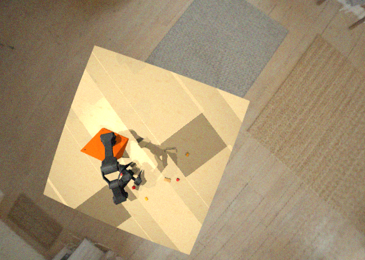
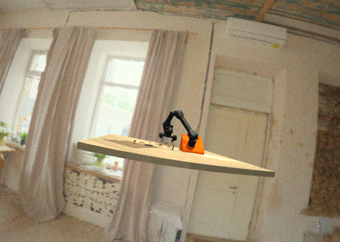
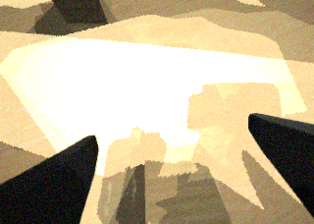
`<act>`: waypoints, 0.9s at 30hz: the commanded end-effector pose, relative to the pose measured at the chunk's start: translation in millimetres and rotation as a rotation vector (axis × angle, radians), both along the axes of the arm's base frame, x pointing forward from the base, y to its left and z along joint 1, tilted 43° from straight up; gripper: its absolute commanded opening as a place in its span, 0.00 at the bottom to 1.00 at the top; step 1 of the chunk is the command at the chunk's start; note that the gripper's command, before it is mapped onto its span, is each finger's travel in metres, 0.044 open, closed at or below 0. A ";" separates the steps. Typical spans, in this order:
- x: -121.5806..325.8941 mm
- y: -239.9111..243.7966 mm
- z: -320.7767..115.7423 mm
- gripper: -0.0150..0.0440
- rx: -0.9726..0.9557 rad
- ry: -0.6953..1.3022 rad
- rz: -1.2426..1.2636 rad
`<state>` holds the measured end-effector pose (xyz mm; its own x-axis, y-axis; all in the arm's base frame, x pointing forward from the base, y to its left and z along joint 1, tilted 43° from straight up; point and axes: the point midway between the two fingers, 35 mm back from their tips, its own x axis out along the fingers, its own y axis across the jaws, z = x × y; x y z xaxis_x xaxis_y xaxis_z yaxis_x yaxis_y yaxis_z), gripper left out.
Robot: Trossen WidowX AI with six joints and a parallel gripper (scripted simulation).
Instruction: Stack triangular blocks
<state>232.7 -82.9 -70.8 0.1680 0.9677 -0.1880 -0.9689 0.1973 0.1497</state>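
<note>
Lying between spread fingers (image 1: 126,165) (image 2: 173,146): pale block (image 1: 136,168) (image 2: 169,145) (image 3: 188,195)

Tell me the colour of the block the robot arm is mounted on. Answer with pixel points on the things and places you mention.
The mounting block (image 1: 92,149) (image 2: 200,148) is bright orange, seen best from the top.

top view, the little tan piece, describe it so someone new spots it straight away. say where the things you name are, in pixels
On the big pale tabletop (image 1: 117,74) (image 2: 109,152) (image 3: 25,121), find the orange base (image 1: 94,151) (image 2: 201,147), then look toward the picture's lower right, past the dark arm. The small tan piece (image 1: 167,179) lies just left of a red one (image 1: 177,179); it is longer and wood-coloured.
</note>
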 end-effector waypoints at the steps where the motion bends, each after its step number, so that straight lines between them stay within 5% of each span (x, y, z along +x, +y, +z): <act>1: 0.7 -19.9 21.4 1.00 -0.038 0.021 -0.037; 6: -6.2 -60.5 73.8 1.00 -0.134 0.073 -0.137; 12: -5.0 -44.2 70.1 1.00 -0.217 0.101 -0.033; 19: -9.6 3.2 56.2 1.00 -0.741 0.303 0.304; 27: 13.3 23.5 62.6 1.00 -1.377 0.279 0.223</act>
